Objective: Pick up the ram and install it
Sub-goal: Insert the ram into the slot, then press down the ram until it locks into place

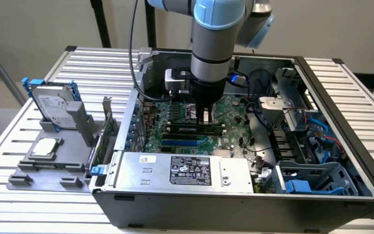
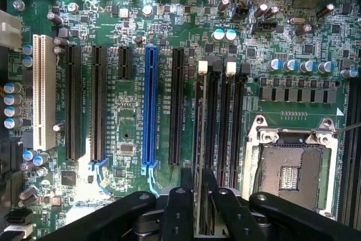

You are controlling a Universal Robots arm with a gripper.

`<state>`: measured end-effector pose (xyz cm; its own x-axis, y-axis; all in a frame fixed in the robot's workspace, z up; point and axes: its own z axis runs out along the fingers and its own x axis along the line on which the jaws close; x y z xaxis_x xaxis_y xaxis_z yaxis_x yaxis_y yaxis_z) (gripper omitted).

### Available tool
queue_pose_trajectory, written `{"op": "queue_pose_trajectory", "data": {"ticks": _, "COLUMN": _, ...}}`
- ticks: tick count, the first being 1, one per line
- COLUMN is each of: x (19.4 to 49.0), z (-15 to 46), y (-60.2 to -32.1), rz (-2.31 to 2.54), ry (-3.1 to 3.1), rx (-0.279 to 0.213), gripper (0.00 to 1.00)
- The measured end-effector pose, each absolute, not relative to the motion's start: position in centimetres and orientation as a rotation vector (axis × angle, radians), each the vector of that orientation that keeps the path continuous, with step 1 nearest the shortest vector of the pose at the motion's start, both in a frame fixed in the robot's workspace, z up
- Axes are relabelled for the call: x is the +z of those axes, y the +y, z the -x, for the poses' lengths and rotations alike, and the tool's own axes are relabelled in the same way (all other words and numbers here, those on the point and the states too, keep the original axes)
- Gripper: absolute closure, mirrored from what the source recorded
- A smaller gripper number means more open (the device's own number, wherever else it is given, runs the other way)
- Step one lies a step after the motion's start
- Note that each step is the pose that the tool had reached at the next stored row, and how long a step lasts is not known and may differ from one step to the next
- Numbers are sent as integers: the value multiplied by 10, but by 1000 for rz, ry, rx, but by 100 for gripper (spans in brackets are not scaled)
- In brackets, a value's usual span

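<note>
On the exterior view's left, a grey moulded parts holder (image 1: 47, 163) is being used on the slatted metal worktop (image 1: 18, 131) to keep spare components upright and apart: a silver hard drive in a blue frame (image 1: 52, 103) is being propped on edge, and a square silver processor (image 1: 45, 146) is lying flat in a recess.

Toward the middle, the open black computer case (image 1: 252, 200) is lying on its side so that the green motherboard (image 1: 229, 109) is facing upward and can be reached from above. The silver power supply box with a printed label (image 1: 183, 170) is occupying the near edge of the case.

Above the board, the black gripper (image 1: 204, 114) is being held vertically on the grey-and-blue robot arm (image 1: 216, 34). The ram, a long, narrow green circuit-board stick (image 2: 204, 210), is standing edge-on between the part-open fingers (image 2: 176, 213), its length running in line with the black memory slots with white end latches (image 2: 221, 122). It is already in one of them.

Rightward in the wrist view, the empty silver processor socket (image 2: 290, 165) is lying just beside those slots.
</note>
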<state>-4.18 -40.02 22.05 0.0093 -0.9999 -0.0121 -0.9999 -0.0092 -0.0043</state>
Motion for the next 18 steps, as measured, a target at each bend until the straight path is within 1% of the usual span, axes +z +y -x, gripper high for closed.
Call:
{"op": "queue_pose_trajectory", "data": {"ticks": 6, "x": 243, "z": 42, "y": -400, "rz": 2223, "ry": 2203, "rx": 10, "gripper": 78}}
{"op": "queue_pose_trajectory", "data": {"ticks": 7, "x": 245, "z": 42, "y": -400, "rz": 2223, "ry": 2202, "rx": 11, "gripper": 80}}
{"op": "queue_pose_trajectory", "data": {"ticks": 8, "x": 245, "z": 42, "y": -400, "rz": 2223, "ry": 2202, "rx": 11, "gripper": 80}}
{"op": "queue_pose_trajectory", "data": {"ticks": 9, "x": 245, "z": 42, "y": -400, "rz": 2223, "ry": 2202, "rx": 11, "gripper": 87}}
{"op": "queue_pose_trajectory", "data": {"ticks": 10, "x": 245, "z": 42, "y": -400, "rz": 2223, "ry": 2202, "rx": 11, "gripper": 89}}
{"op": "queue_pose_trajectory", "data": {"ticks": 18, "x": 245, "z": 42, "y": -400, "rz": 2223, "ry": 2202, "rx": 11, "gripper": 89}}
